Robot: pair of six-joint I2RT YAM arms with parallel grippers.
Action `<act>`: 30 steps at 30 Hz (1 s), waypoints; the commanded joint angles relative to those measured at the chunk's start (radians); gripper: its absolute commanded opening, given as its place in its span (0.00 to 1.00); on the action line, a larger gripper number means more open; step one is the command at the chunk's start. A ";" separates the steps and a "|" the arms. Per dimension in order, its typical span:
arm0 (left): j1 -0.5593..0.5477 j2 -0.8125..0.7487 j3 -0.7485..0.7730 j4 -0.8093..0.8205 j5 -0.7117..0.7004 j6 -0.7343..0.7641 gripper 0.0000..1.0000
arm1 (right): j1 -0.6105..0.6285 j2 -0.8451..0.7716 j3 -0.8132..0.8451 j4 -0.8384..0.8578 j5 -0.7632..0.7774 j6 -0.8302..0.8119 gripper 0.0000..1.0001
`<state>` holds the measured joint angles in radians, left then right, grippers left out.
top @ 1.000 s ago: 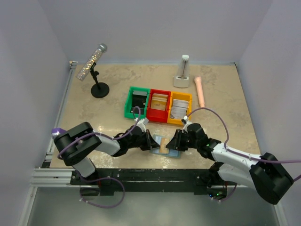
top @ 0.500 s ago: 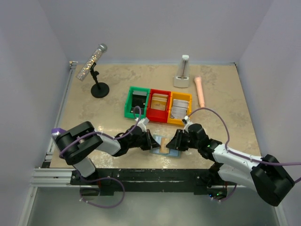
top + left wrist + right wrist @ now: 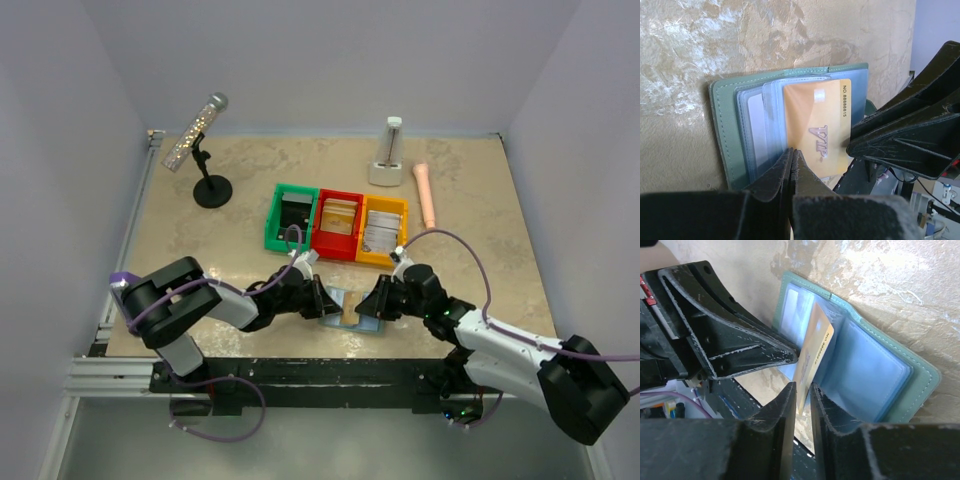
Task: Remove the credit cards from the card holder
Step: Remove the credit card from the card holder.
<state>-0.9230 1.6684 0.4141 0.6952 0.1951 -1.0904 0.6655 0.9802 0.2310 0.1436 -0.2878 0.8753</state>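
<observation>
- Two hands of mine meet at the card holder (image 3: 345,308). It lies open on the counter (image 3: 480,200), close to the middle of the near edge.
- My left hand (image 3: 318,300) is shut tight with nothing between its fingers. Its tips press down on the holder's clear pockets.
- My right hand (image 3: 372,303) is open just a little, with one finger on each side of the orange card (image 3: 816,335). I cannot tell if the fingers squeeze the card yet.
- To do this well, I think I should close the right hand until the card cannot slip. Then I should pull slowly and straight along the pocket, toward my right side. My left hand should push the holder down so it does not come along.
- Only the left wrist view shows the card's face with "VIP" on it. It also shows a pale card (image 3: 756,130) tucked in a pocket beside it.
- Only the right wrist view shows the orange card tipped up off the blue pockets, running down between my fingers.
- Only the top view shows the green bin (image 3: 272,222), red bin (image 3: 335,250) and yellow bin (image 3: 404,215) farther back.
</observation>
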 commanded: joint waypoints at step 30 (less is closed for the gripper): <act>-0.008 0.039 -0.049 -0.191 -0.079 0.020 0.00 | -0.010 -0.132 0.002 -0.079 0.015 -0.035 0.00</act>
<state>-0.9249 1.6711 0.4141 0.6994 0.1928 -1.1061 0.6594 0.8799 0.2218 0.0765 -0.2794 0.8673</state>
